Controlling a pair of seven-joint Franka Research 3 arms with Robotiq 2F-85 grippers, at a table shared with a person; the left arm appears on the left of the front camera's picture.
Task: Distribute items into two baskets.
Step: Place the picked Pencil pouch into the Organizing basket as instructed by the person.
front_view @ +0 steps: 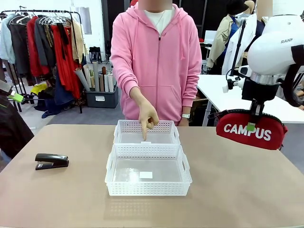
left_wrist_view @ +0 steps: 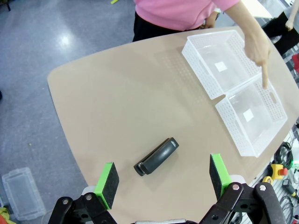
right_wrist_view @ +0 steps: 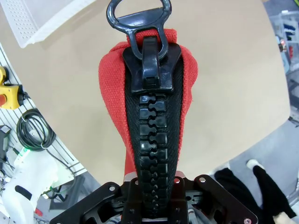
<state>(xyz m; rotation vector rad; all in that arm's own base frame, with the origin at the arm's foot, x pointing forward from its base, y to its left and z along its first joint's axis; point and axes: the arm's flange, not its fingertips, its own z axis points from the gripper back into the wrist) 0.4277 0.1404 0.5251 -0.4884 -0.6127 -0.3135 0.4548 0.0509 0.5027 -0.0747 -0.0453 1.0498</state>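
At the left of the front view the black stapler (front_view: 51, 161) lies flat on the tan table (front_view: 237, 190), well apart from everything else. In the left wrist view the left gripper (left_wrist_view: 162, 179) hangs above it with its green pads (left_wrist_view: 107, 184) spread fully wide and nothing between them; the stapler shows on the table in the lower middle of that frame, framed by the two pads.

In the middle of the front view stand the two white baskets, touching end to end: the near basket (front_view: 148, 190) lower in the frame and the far basket (front_view: 147, 126) just above it. Both look empty apart from a small white label on each floor. A person in a pink hoodie stands at the upper centre, and the person's hand (front_view: 148, 118) points one finger down at the seam where the baskets meet; whether the fingertip touches the rim is hard to tell.

At the right of the front view the right gripper (front_view: 251, 124) is clamped shut on the top of the red CAMPUS pouch (front_view: 242, 137), which hangs level in the air above the table's right edge. The right wrist view looks straight along its black zipper (right_wrist_view: 149, 135).
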